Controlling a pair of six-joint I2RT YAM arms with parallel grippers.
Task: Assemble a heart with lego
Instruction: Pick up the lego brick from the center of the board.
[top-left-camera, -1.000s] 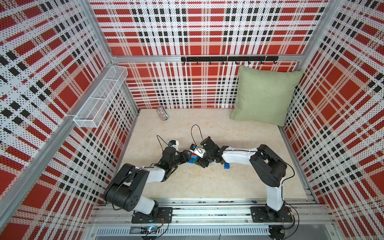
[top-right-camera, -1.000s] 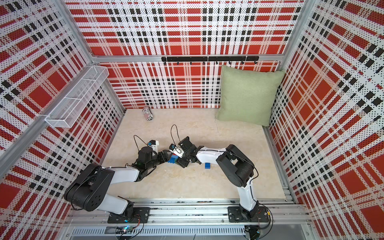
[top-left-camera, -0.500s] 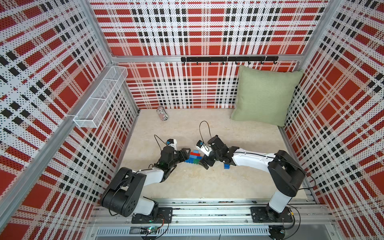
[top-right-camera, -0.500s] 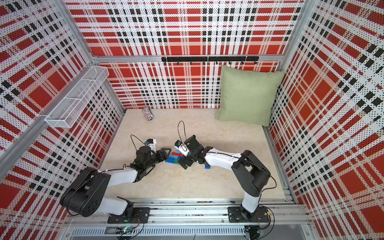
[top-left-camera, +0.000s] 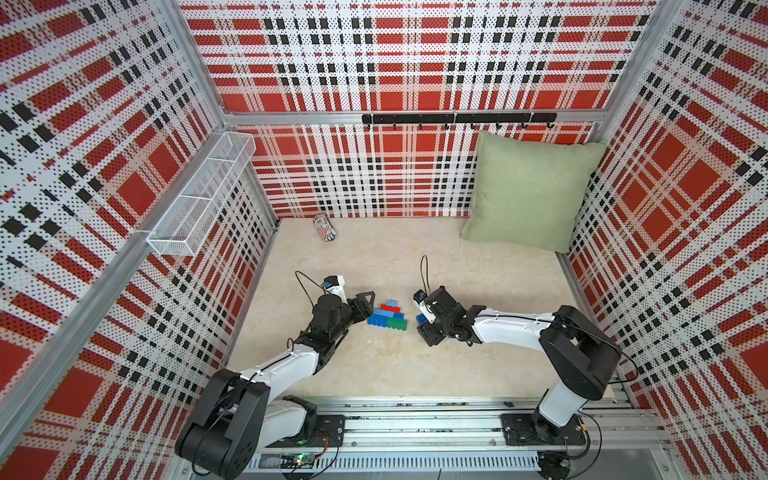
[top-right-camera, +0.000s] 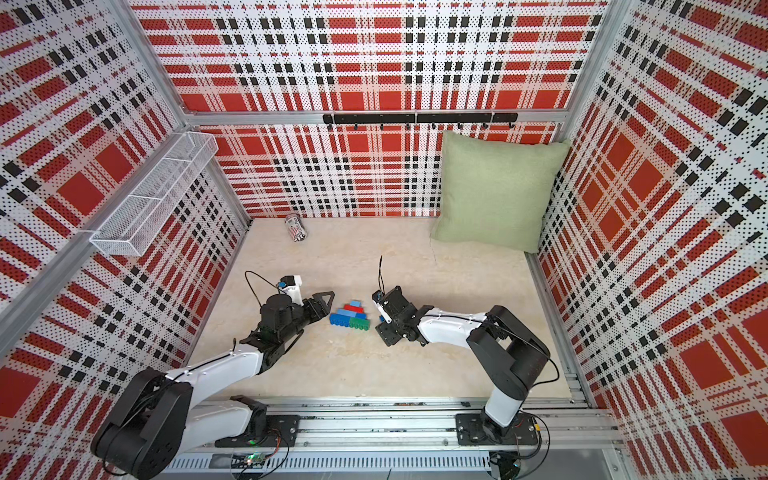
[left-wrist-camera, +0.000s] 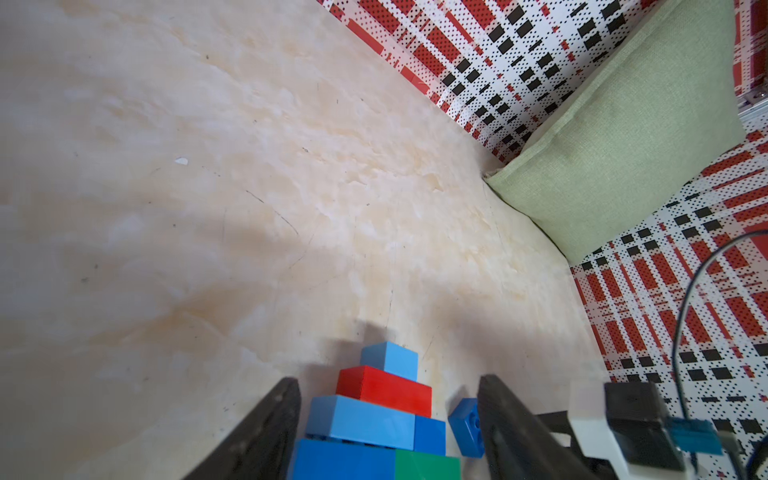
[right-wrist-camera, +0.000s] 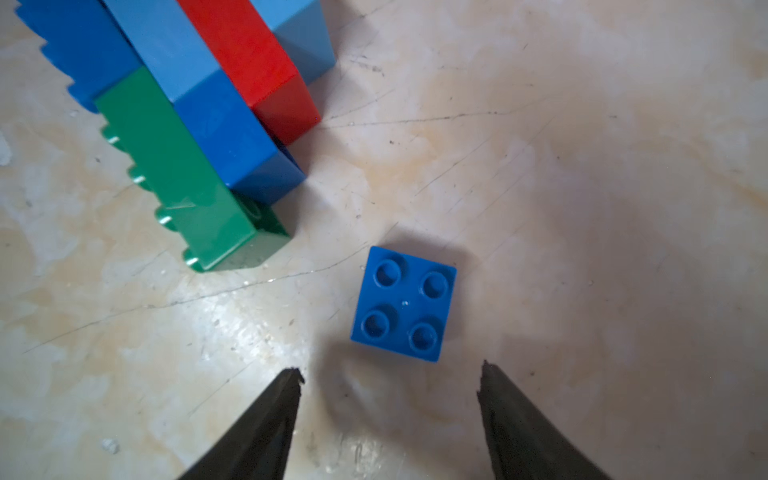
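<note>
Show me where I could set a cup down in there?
Barest: the wide floor between the can, the pillow and the heart. Also free: the strip from the heart to the front rail. Crowded: the centre, where the left gripper, right gripper and loose blue brick hem the heart.

Left arm (top-left-camera: 286, 365) and right arm (top-left-camera: 511, 330): white link shells, bulky black joint housings, black wrists, a thin wire along each white link; each stands on a black plate on one aluminium rail (top-left-camera: 415, 424). Thin dark cable (left-wrist-camera: 678, 332) loops at each wrist beside a small white camera block (top-left-camera: 337, 286) with a blue tag. Claw fingers (right-wrist-camera: 266, 432) matte black, tapering to points.
</note>
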